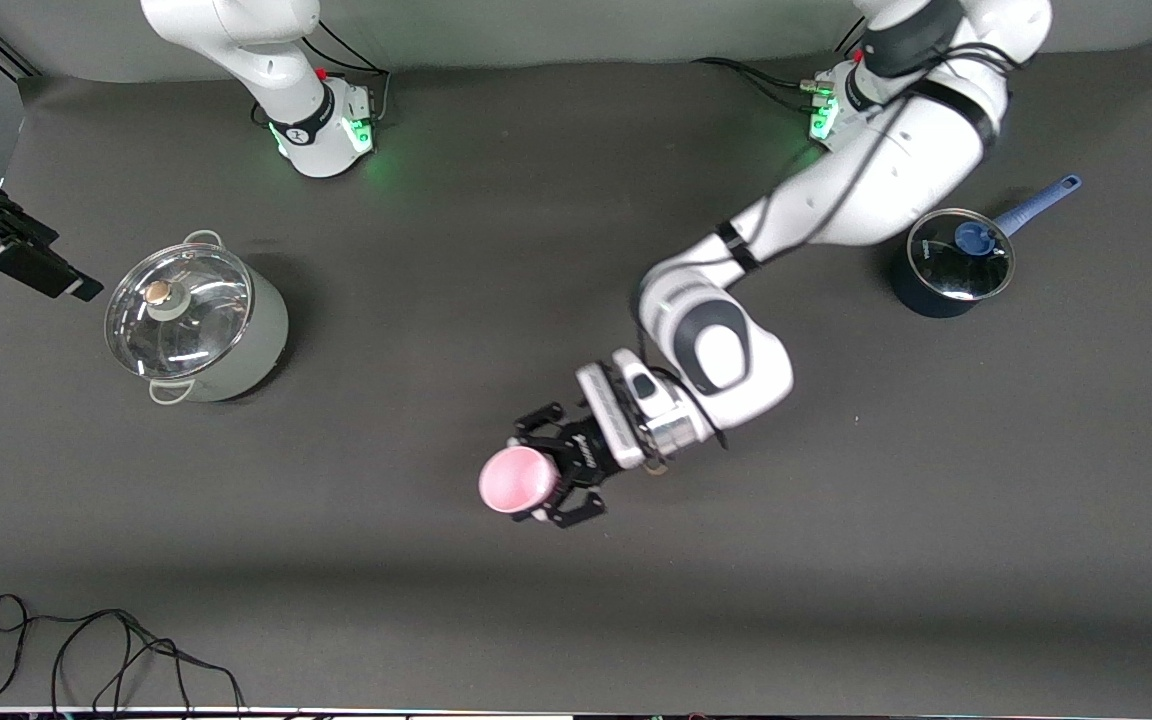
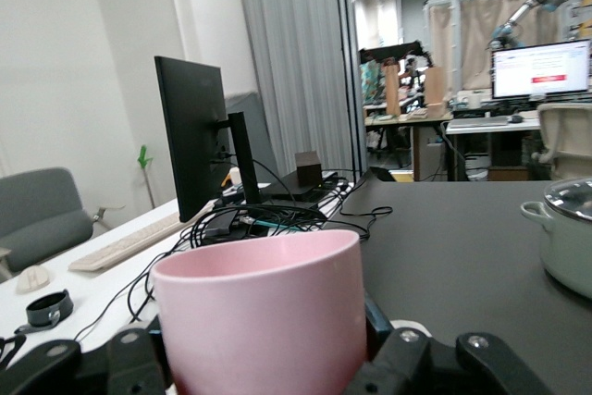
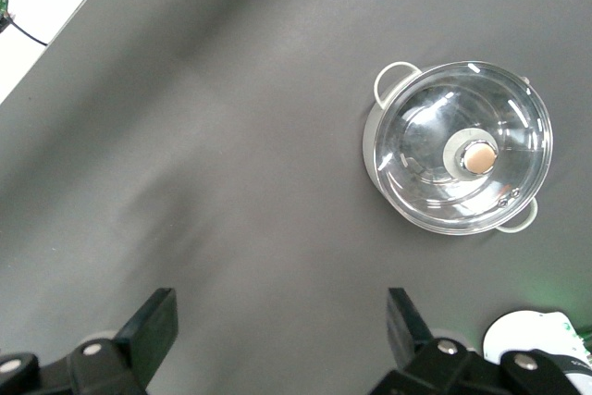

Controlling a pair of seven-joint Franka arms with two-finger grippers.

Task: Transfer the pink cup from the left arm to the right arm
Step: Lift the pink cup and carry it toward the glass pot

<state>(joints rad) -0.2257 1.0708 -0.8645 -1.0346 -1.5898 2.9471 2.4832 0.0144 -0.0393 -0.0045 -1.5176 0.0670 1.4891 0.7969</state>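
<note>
The pink cup [image 1: 514, 480] hangs over the middle of the table, and my left gripper [image 1: 534, 475] is shut on it, its claw fingers [image 1: 576, 510] clasping the sides. The left arm reaches out from its base to the cup. In the left wrist view the pink cup [image 2: 259, 312] fills the space between the jaws of the left gripper [image 2: 268, 358]. My right gripper [image 3: 282, 307] waits open and empty high over the right arm's end of the table. It shows as a black shape [image 1: 31, 262] at the edge of the front view.
A pale green pot with a glass lid [image 1: 196, 320] [image 3: 462, 159] stands toward the right arm's end. A dark blue saucepan with a glass lid [image 1: 951, 262] stands toward the left arm's end. A black cable [image 1: 106, 650] lies near the front edge.
</note>
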